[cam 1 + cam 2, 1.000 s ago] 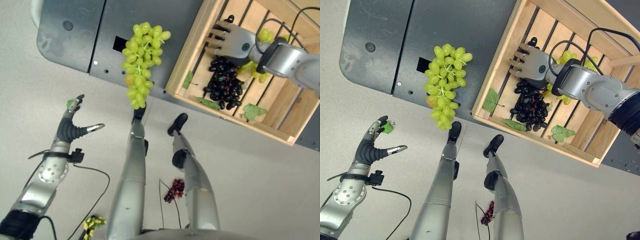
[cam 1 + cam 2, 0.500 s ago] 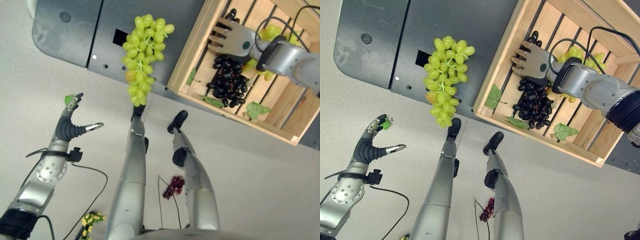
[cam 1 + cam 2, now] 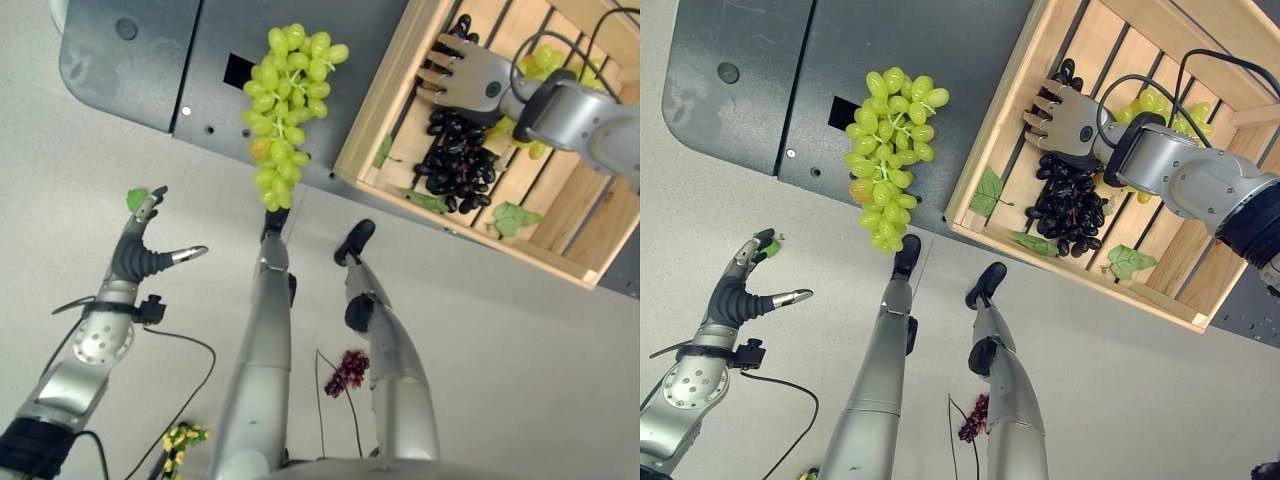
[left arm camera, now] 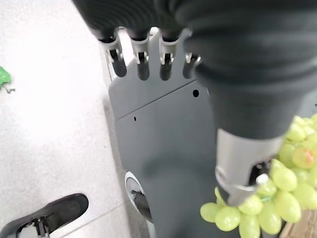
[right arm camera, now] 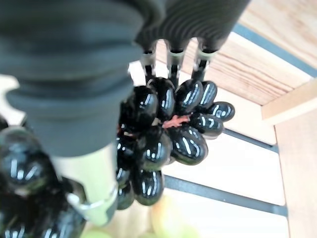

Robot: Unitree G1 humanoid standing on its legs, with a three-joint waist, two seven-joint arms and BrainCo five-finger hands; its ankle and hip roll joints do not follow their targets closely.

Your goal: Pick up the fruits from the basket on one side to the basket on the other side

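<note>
— Right hand (image 3: 1072,118)?
— Upper right, in the crate (image 3: 1200,215), fingers on the black grapes (image 3: 1065,205); grip unclear.
— Left hand (image 3: 140,255)?
— Lower left, fingers spread, empty. Green grapes (image 3: 285,110) top centre.

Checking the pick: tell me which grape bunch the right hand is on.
The black grapes inside the wooden crate, under the right hand.
</note>
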